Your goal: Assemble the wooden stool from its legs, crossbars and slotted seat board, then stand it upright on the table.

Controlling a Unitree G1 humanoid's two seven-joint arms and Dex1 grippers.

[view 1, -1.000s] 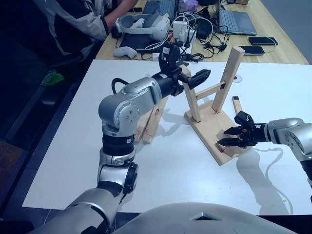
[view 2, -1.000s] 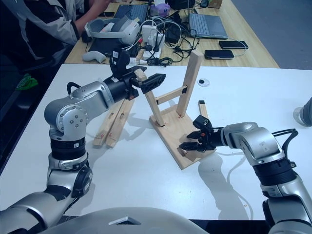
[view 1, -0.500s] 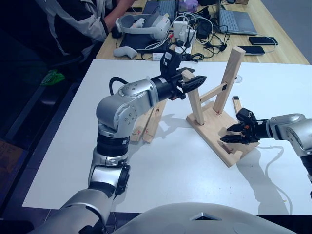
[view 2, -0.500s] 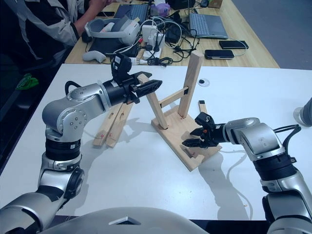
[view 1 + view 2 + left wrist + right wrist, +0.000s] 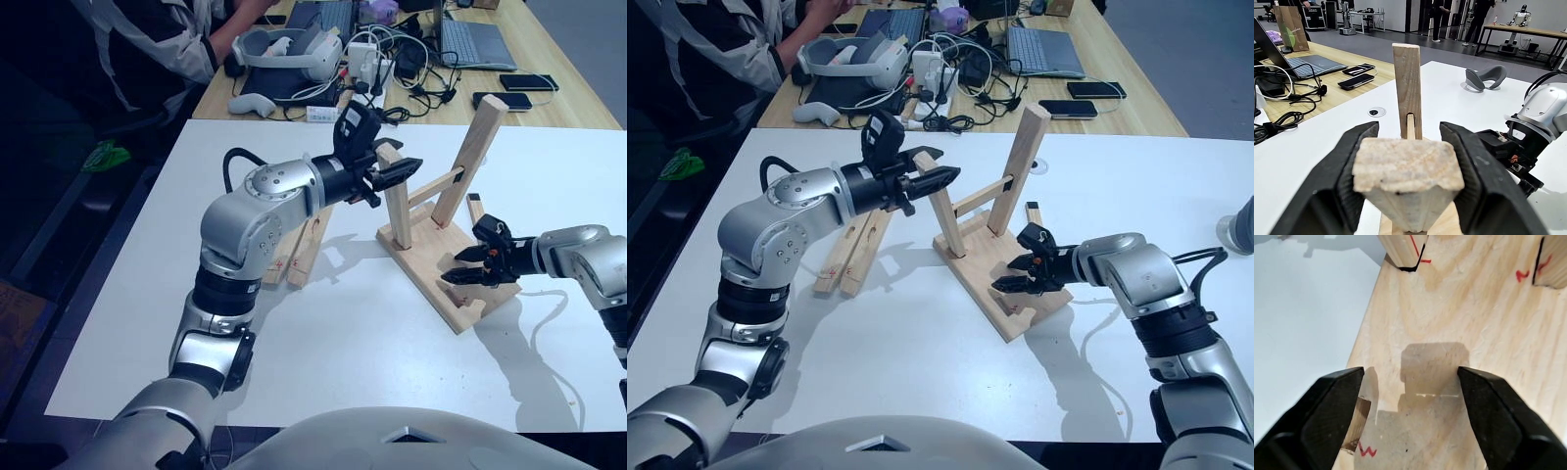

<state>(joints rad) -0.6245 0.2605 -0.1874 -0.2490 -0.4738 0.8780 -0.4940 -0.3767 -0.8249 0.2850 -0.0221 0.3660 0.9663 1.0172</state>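
Firmly, left end effector (image 5: pixel 397 174) clamps square wooden leg (image 5: pixel 1408 171); right end effector (image 5: pixel 1410 382) wide over grainy seat board (image 5: pixel 1459 298).

Bright, even overhead light on the white table (image 5: pixel 323 323); soft-edged shadows fall toward its near edge. The floor (image 5: pixel 49 323) past its left edge is dim. In the right wrist view, a square shadow lies on the seat board (image 5: pixel 1459 308).
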